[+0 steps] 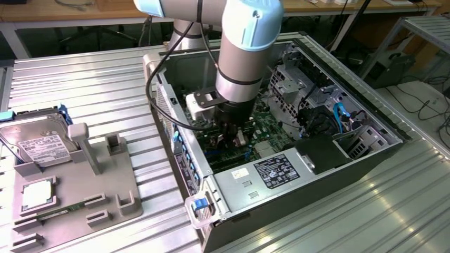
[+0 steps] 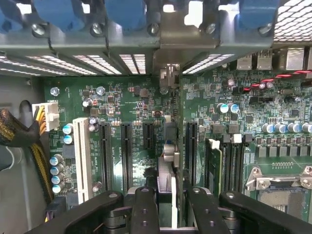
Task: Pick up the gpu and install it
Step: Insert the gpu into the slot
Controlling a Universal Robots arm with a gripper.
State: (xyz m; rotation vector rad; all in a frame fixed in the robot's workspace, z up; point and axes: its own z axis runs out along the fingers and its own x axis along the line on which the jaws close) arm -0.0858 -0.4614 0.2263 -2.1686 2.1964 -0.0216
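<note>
The arm reaches down into an open computer case, its fingers closed on the gpu. The card stands on edge over the green motherboard, among the expansion slots.

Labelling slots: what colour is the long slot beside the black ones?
White slot, clearest in the wrist view.

I see the computer case lying open on the table, the parts tray at the exterior view's left carrying the hard drive.
</note>
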